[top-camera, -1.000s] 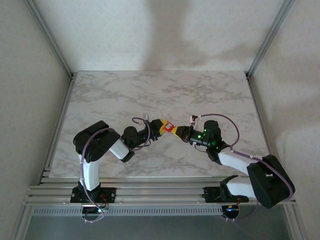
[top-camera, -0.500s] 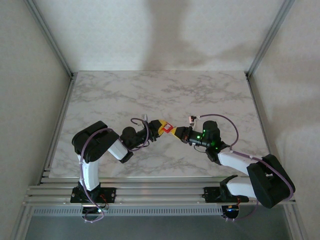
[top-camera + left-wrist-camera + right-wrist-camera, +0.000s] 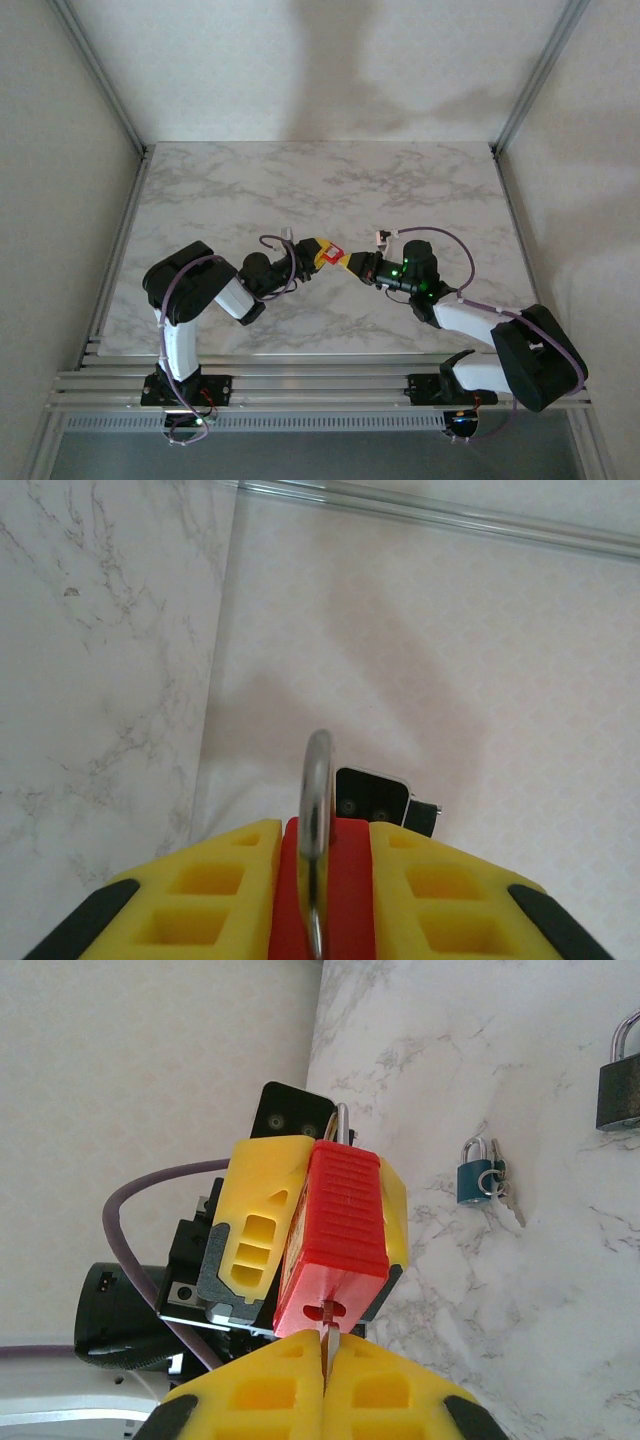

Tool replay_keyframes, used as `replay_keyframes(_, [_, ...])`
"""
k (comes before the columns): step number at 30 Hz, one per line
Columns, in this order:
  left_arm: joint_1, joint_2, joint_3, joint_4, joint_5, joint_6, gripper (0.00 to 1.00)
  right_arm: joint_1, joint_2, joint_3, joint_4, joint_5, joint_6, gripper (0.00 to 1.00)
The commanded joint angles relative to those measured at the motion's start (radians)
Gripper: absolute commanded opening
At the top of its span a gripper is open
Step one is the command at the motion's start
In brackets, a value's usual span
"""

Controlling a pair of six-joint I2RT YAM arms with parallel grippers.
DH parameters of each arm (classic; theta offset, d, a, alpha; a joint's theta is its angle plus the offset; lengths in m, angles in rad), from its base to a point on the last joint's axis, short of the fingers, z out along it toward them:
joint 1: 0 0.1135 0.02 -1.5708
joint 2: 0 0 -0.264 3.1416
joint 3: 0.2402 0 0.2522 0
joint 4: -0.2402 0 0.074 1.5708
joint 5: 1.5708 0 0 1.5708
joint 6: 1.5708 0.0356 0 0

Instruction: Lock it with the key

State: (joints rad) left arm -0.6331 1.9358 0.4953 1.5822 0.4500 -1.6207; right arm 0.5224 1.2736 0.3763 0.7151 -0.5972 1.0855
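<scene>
The left fingers (image 3: 215,885) pinch the red padlock (image 3: 335,1225) by its flat sides and hold it over the middle of the surface (image 3: 250,190). The shackle (image 3: 318,780) points away from the right arm and the keyhole end faces it, so the slot is free to reach. The right fingers (image 3: 385,1390) are pressed together on the key (image 3: 325,1338), whose blade sits at that slot. Bracing the body this way should let the key twist against it, likely the step in hand. A teal padlock (image 3: 475,1172) lies aside.

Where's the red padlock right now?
The red padlock is at mid-table in the top view, clamped in the left gripper; the right gripper holds a key in its keyhole end.
</scene>
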Motion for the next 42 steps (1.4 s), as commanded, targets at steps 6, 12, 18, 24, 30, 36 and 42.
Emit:
replay_keyframes(6, [0.134,-0.021,-0.017,0.161,-0.246,0.004,0.0,0.002,-0.013,0.004,0.025,-0.056,-0.067,0.0])
replay_keyframes(12, [0.147,-0.025,-0.015,0.147,-0.251,0.013,0.0,0.004,-0.01,0.009,0.024,-0.06,-0.068,0.0])
replay_keyframes(18, [0.16,-0.032,-0.015,0.124,-0.253,0.027,0.0,0.007,-0.008,0.01,0.021,-0.062,-0.068,0.0])
replay_keyframes(24, [0.173,-0.041,-0.014,0.108,-0.264,0.036,0.0,0.01,-0.007,0.015,0.02,-0.066,-0.07,0.0])
replay_keyframes(30, [0.179,-0.047,-0.004,0.092,-0.275,0.037,0.0,0.014,-0.003,0.016,0.02,-0.068,-0.072,0.0])
replay_keyframes(36, [0.185,-0.052,-0.003,0.079,-0.29,0.039,0.0,0.015,0.0,0.02,0.02,-0.071,-0.073,0.0])
replay_keyframes(42, [0.194,-0.056,-0.006,0.067,-0.3,0.044,0.0,0.016,0.001,0.02,0.02,-0.072,-0.075,0.0])
